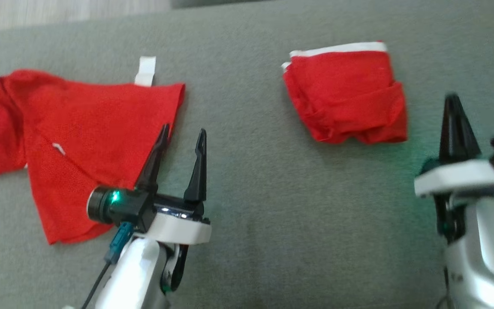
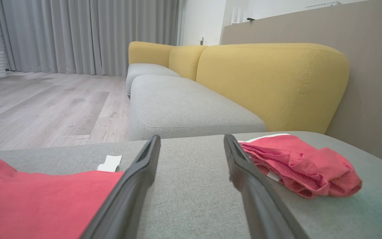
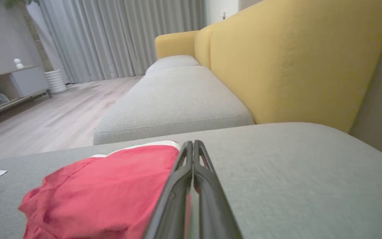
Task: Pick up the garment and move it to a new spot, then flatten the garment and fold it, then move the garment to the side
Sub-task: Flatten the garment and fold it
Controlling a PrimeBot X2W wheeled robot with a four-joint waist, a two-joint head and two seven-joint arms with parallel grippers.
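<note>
Folded red garment (image 1: 345, 96) sits upper right on the grey sofa seat (image 1: 251, 214). That one looks finished and set aside. Right jaws are pressed together, empty, at the right edge just beside it. Left jaws are spread wide, straddling the right edge of the loose red garment (image 1: 79, 146) at left, which is rumpled and unfolded. I'd say its pick-up, flattening and fold all remain.
</note>
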